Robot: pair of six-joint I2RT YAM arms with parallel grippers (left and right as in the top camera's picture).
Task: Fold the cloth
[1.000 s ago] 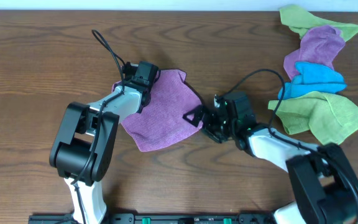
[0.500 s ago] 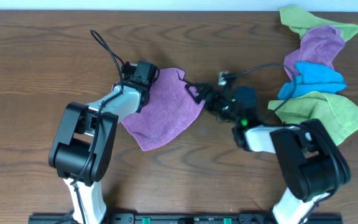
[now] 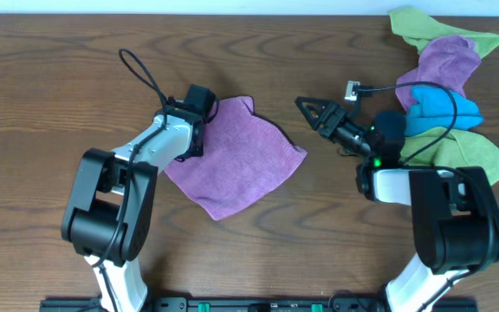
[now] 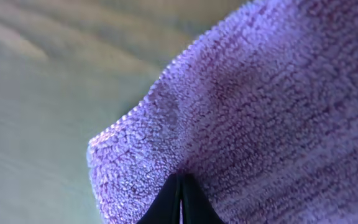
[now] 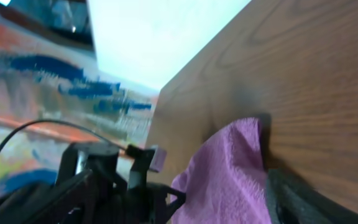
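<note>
The purple cloth [image 3: 236, 160] lies spread and mostly flat on the wooden table, left of centre. My left gripper [image 3: 199, 117] is at the cloth's upper left edge. In the left wrist view its fingertips [image 4: 180, 199] are shut on a pinch of the purple pile [image 4: 260, 106]. My right gripper [image 3: 314, 111] is raised above the table right of the cloth, pointing left, open and holding nothing. The right wrist view shows the cloth [image 5: 229, 174] below it, with one dark finger pad [image 5: 316, 202] at the lower right.
A pile of other cloths sits at the far right: a green one [image 3: 444, 30], a crumpled mauve one [image 3: 444, 65], a blue one [image 3: 444, 108] and another green one [image 3: 466, 160]. The table's far edge [image 3: 249, 16] runs along the top.
My right gripper let go of the cloth's right corner and rose up and to the right. The cloth now lies wider and flatter. My left gripper has kept its hold.
</note>
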